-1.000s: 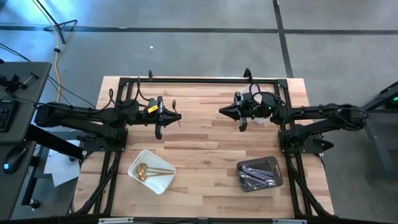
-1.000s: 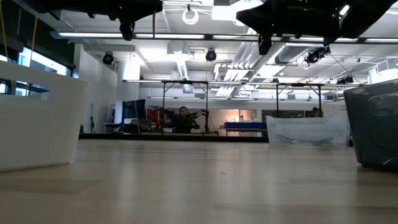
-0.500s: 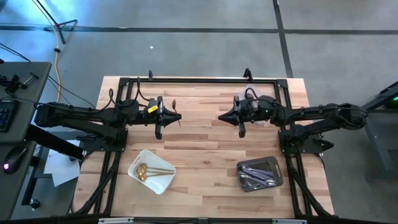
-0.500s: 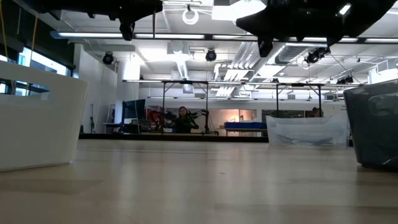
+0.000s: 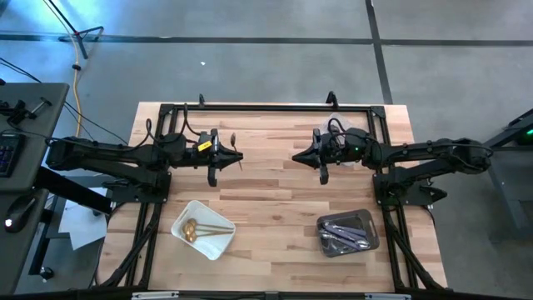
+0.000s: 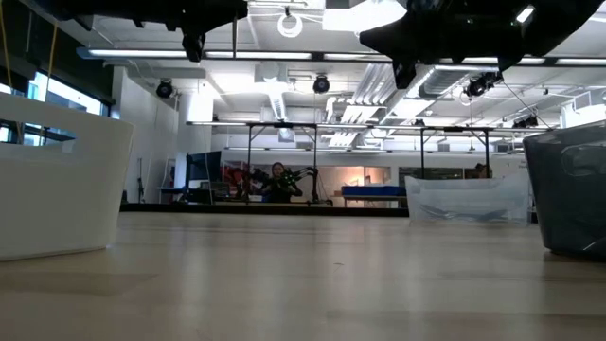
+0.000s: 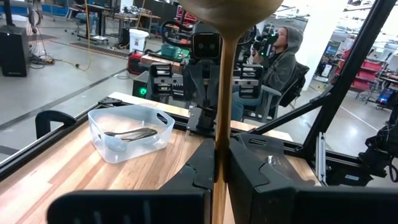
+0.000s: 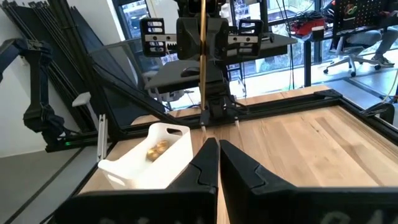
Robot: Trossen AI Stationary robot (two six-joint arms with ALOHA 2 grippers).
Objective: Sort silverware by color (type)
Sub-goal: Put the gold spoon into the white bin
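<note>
My left gripper (image 5: pixel 240 157) hovers over the table's middle, pointing at the right edge and shut on a gold spoon (image 7: pixel 221 124). That spoon also shows in the right wrist view (image 8: pixel 202 56). My right gripper (image 5: pixel 295 156) faces it from the right, shut and empty (image 8: pixel 214 152). Other gold spoons lie in a white tray (image 5: pixel 202 229) at the near left. Silvery utensils lie in a grey tray (image 5: pixel 348 233) at the near right. A clear tray (image 7: pixel 130 132) near the far right holds a shiny utensil. My left gripper pinches the gold spoon between its two fingers by the lower end of the handle (image 7: pixel 219 167). The fingers come level from the table's left. The spoon stands upright above them, bowl (image 7: pixel 230 7) on top, lifted clear of the table.
Black frame rails (image 5: pixel 266 108) run along the far edge and down both sides. Bare wood (image 5: pixel 266 217) lies between the white and grey trays. A person (image 7: pixel 283 59) sits in the room beyond the table's right side.
My right gripper has shifted a little toward the near edge and then held still. The left arm and the spoon have kept still.
</note>
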